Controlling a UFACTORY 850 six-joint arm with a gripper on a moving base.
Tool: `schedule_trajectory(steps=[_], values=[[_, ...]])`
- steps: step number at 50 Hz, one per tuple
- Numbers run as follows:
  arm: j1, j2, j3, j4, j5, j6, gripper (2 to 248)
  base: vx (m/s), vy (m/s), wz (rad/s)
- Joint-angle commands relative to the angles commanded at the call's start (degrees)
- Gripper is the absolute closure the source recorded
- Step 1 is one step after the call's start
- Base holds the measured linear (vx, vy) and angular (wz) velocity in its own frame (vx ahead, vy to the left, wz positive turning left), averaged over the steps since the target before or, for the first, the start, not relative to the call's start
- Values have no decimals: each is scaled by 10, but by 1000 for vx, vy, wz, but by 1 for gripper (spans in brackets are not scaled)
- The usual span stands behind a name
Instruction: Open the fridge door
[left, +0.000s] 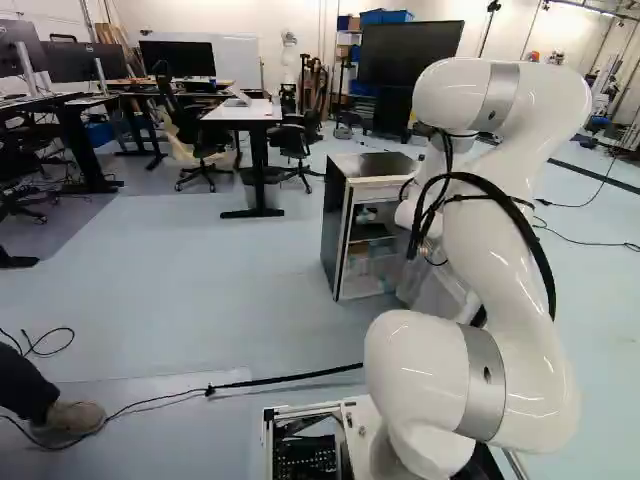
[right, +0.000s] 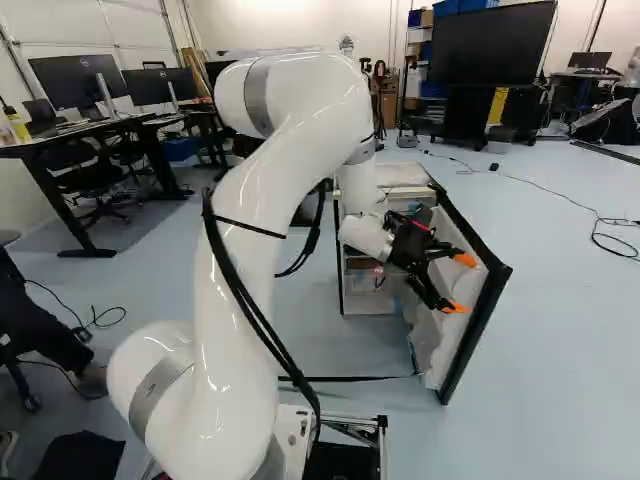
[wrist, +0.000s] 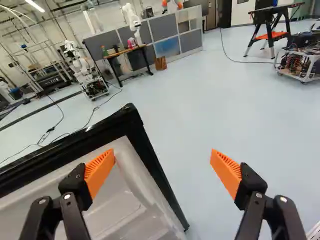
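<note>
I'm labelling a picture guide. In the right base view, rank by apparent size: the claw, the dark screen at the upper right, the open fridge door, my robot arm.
Largest to smallest:
1. Robot arm
2. Fridge door
3. Dark screen
4. Claw

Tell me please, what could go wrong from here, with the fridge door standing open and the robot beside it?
The jaws stand open, one at the inner side of the door, the other past its black edge. If the arm swings on, it may scrape or knock the door. Also, a dark cable lies on the floor by the door's bottom and might catch.
</note>
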Motion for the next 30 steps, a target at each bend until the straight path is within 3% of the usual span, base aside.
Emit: schedule_trajectory(steps=[16, 30], values=[[-10, -5, -10, -4, 0, 0, 3, 0, 0, 0], [3, 11, 20, -40, 0, 0, 3, 0, 0, 0]])
